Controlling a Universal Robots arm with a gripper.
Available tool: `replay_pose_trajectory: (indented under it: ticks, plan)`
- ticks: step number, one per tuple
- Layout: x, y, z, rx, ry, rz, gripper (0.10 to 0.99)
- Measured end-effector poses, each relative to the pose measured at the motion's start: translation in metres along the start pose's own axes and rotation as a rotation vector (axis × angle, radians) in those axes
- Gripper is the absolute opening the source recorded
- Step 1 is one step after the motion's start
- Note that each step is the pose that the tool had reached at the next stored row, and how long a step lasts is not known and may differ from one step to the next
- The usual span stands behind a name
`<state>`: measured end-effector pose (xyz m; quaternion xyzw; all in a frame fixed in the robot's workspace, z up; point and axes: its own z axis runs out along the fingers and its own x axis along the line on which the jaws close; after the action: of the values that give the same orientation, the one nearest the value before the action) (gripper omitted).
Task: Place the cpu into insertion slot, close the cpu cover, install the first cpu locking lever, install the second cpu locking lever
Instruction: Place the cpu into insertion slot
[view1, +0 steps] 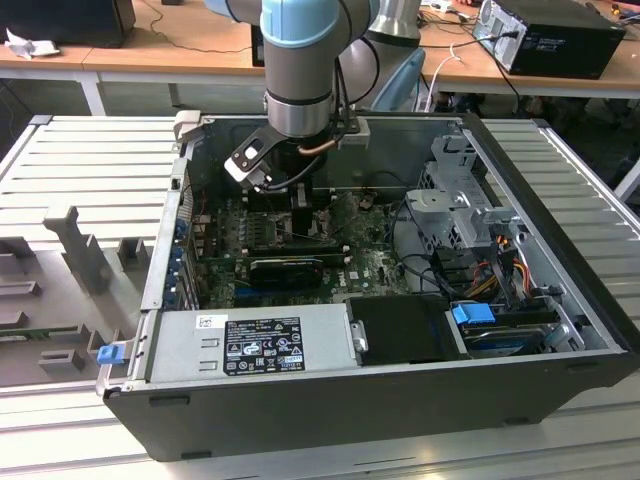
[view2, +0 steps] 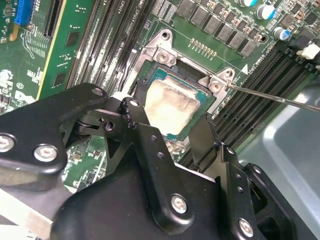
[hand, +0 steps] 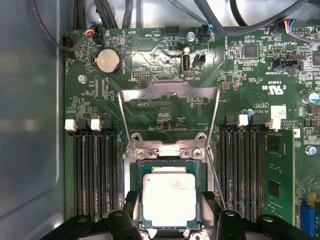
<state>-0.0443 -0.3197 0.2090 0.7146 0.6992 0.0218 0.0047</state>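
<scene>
Deep inside the open case (view1: 400, 400), the cpu (hand: 169, 195) already lies flat in the slot (hand: 170, 163), the tool (hand: 169, 202) hangs low over it with fingers (hand: 129, 205) apart on its two sides, not gripping, while the cover (hand: 165, 91) stands open and a lever (view2: 280, 98) is loose, so closing and both levers remain.

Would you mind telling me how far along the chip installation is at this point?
Done: the chip lies flat in the socket. In hand: the gripper sits right over the chip; whether it grips it I cannot tell. To do: the cover lies folded back on the board, not closed, and a lever sticks out free, so both locking steps look undone.
</scene>
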Motion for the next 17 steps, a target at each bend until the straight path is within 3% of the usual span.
replay_pose_trajectory:
  ticks: [2, 3, 4, 10, 17]
  plan:
    - [0.0001, 0.0001, -0.0021, 0.0, 0.0, 0.0, 0.604]
    - [0.0001, 0.0001, -0.0024, 0.0, 0.0, 0.0, 0.525]
    - [0.0001, 0.0001, -0.0027, 0.0, 0.0, 0.0, 0.525]
    - [0.0002, 0.0002, -0.0055, 0.0, -0.0001, 0.0, 0.106]
    - [0.0002, 0.0003, -0.008, 0.0, -0.0004, 0.001, 0.106]
